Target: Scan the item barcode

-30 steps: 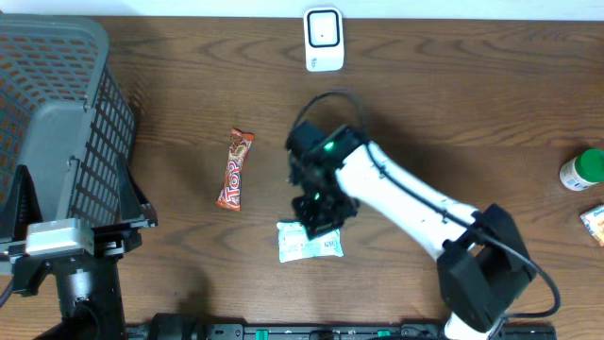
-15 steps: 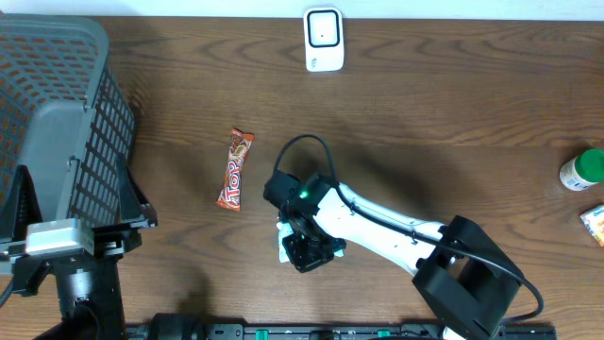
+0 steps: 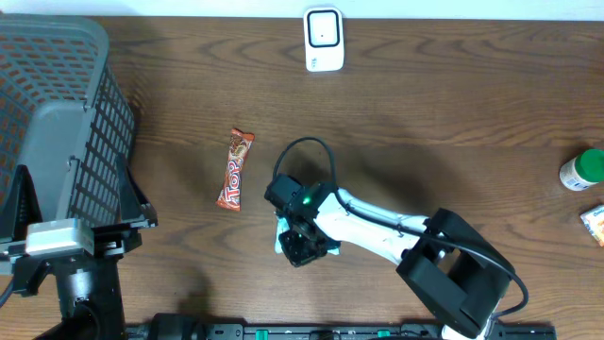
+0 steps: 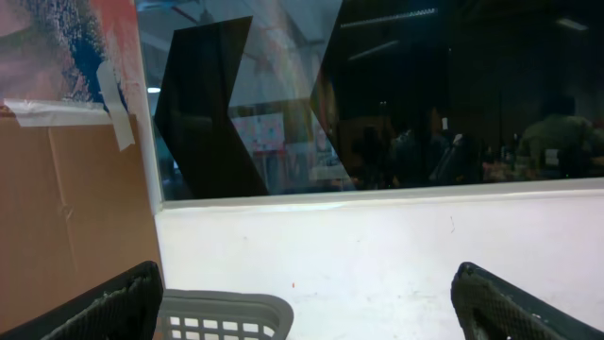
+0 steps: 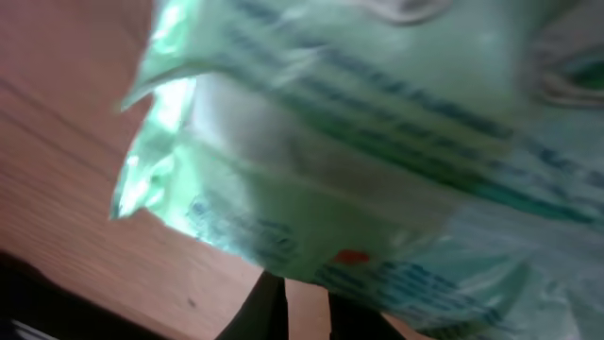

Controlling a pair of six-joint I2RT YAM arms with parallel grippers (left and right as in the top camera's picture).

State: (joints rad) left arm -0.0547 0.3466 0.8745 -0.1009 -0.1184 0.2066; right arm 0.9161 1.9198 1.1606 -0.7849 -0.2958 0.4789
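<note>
A pale green and white packet (image 5: 359,142) fills the right wrist view, pressed close to the camera with blurred print on it. From overhead only its left edge (image 3: 280,242) and a bit of its right corner show, under my right gripper (image 3: 304,247). The right gripper (image 5: 307,307) is shut and empty at the packet's lower edge, its two dark fingers nearly together. A white scanner (image 3: 323,39) stands at the far edge of the table, well away from the packet. My left gripper (image 4: 307,302) is open and holds nothing; it faces a white wall above a basket rim (image 4: 222,310).
A red and orange chocolate bar (image 3: 236,168) lies left of the right gripper. A grey mesh basket (image 3: 57,113) stands at the far left. A green-capped bottle (image 3: 583,170) and a small snack pack (image 3: 595,224) sit at the right edge.
The right arm has swung toward the front left and lowered, and it now covers most of the packet. The left arm has not moved.
</note>
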